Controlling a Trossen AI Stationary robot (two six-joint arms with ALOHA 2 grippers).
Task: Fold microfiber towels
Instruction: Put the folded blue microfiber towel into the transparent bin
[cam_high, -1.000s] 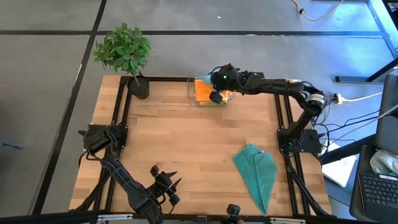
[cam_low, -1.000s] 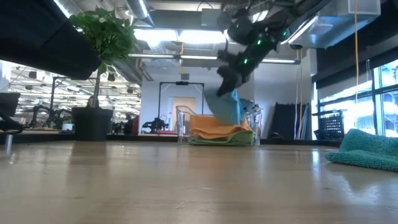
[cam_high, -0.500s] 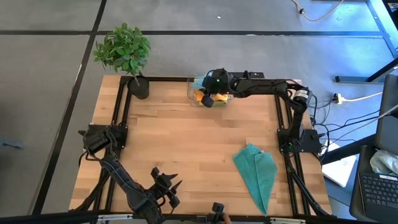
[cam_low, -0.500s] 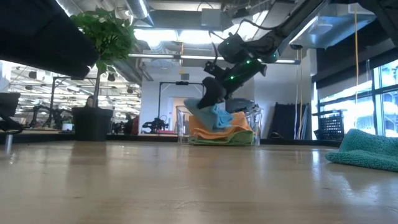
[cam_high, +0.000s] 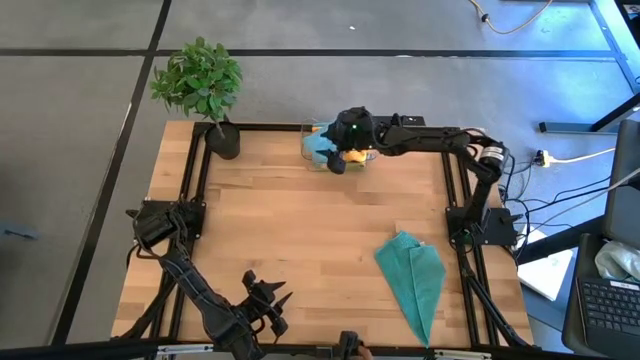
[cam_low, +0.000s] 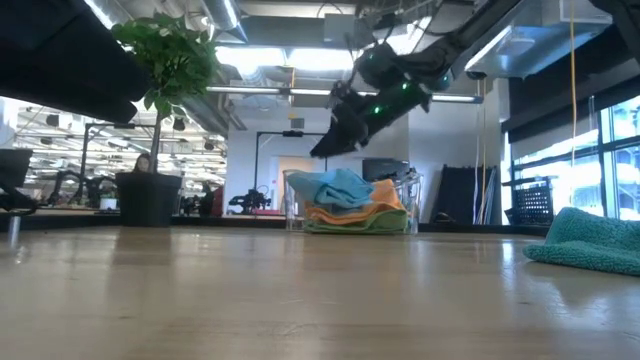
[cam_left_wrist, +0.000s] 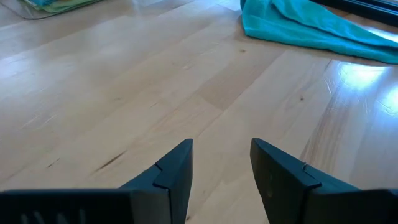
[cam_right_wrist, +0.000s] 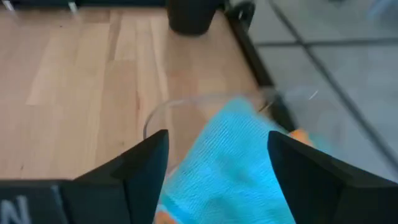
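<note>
right tool (cam_low: 335, 135) spread wide above blue towel (cam_low: 335, 186) heaped in bin (cam_high: 308, 150). left tool (cam_left_wrist: 221, 162) spread, idle over bench (cam_left_wrist: 124, 93). soft, limp, light; best pinched at a corner.

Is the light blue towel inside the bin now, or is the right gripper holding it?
In the bin. The light blue towel lies atop the pile in the clear bin; the right gripper hangs open above it.

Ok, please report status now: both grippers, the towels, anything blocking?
Right gripper open above the bin; blue towel lies on the pile. Left gripper open, waiting at near edge. Teal towel unfolded on table. Nothing blocking.
</note>
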